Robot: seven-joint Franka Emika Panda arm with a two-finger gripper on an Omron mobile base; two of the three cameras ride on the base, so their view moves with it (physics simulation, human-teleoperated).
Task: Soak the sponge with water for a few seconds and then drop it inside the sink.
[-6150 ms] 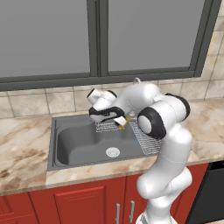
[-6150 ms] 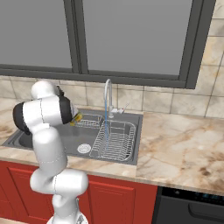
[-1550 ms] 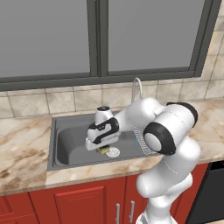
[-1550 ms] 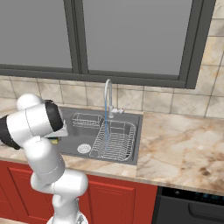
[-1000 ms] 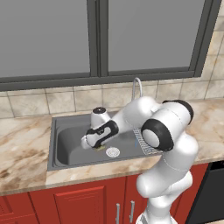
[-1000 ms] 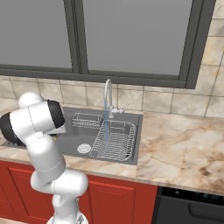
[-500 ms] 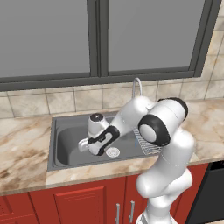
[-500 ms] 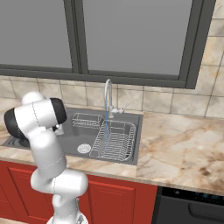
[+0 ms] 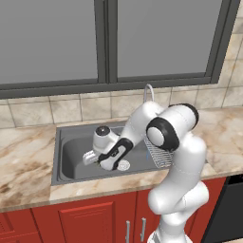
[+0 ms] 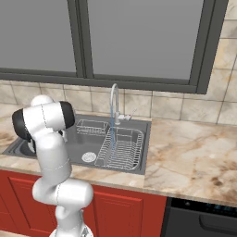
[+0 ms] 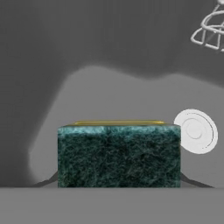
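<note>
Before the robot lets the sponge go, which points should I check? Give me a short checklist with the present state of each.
1. Sponge between the fingers: ok, it sits right at the hand camera, green scrub layer facing it.
2. Gripper is inside the sink: ok, the hand is low over the basin's left part.
3. Landing spot free: ok, bare basin floor lies behind the sponge, with the drain off to one side.
4. Sponge soaked: cannot tell.
5. Water running: ok, a thin stream falls from the faucet.
6. Wire rack clear of the hand: ok, apart.
</note>
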